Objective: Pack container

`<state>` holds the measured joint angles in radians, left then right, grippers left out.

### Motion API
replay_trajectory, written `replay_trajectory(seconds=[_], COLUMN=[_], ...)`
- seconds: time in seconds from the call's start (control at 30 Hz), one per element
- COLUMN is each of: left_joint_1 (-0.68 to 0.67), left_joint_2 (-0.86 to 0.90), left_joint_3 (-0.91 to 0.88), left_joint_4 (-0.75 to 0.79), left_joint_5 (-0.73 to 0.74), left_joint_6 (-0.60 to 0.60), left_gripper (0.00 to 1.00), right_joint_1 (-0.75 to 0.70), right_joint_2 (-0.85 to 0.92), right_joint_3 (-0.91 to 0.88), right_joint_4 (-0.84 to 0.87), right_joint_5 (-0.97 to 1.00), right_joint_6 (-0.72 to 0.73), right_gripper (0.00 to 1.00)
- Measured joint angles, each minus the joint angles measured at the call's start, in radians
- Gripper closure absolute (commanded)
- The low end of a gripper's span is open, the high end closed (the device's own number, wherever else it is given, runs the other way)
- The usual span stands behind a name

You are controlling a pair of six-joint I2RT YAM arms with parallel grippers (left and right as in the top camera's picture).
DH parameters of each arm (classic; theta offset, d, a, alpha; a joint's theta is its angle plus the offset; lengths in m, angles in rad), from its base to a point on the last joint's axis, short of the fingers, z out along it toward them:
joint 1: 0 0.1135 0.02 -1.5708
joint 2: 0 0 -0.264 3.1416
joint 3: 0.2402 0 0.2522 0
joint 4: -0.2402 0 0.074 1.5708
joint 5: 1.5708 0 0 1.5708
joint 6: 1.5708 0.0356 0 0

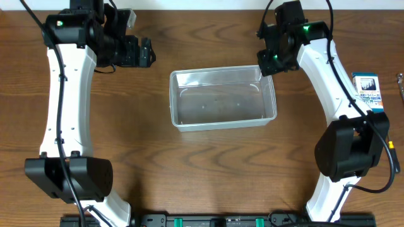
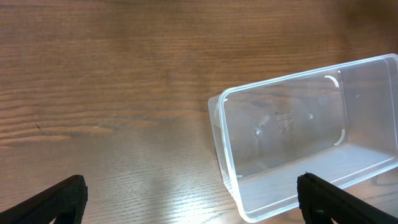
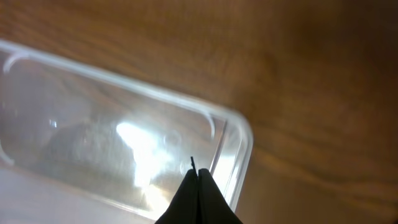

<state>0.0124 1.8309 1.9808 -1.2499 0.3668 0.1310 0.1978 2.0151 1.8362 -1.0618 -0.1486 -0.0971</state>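
The clear plastic container [image 1: 221, 71] stands empty in the middle of the table, long side left to right. My left gripper [image 1: 149, 53] is open and empty, beyond the container's far left corner. In the left wrist view its fingers [image 2: 189, 182] are spread wide, with the container's end [image 2: 219, 134] between them. My right gripper [image 1: 270, 63] hangs over the container's far right corner. In the right wrist view its fingers [image 3: 198, 173] are pressed together above the container's rim [image 3: 245, 134]. A thin dark sliver [image 3: 192, 163] pokes out between the tips; I cannot tell what it is.
A small blue-and-white box [image 1: 368, 91] lies at the right edge of the table, beside my right arm. A small metal item [image 1: 400, 79] shows at the far right border. The table is brown wood.
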Motion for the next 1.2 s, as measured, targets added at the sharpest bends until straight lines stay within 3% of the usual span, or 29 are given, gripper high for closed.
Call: replay_trajectory(seconds=[0.53,1.2], left_joint_1=[0.000,0.000], left_joint_2=[0.000,0.000], left_joint_3=[0.000,0.000], left_joint_4=[-0.003,-0.015], left_joint_5=[0.000,0.000], left_joint_6=[0.000,0.000], left_gripper=[0.02,0.02], right_joint_1=[0.005,0.033], right_joint_2=[0.084,0.087], right_joint_3=[-0.002,-0.002], right_joint_4=[0.191,0.125], right_joint_5=[-0.021,0.032], right_joint_6=[0.084,0.090], right_gripper=[0.99,0.99])
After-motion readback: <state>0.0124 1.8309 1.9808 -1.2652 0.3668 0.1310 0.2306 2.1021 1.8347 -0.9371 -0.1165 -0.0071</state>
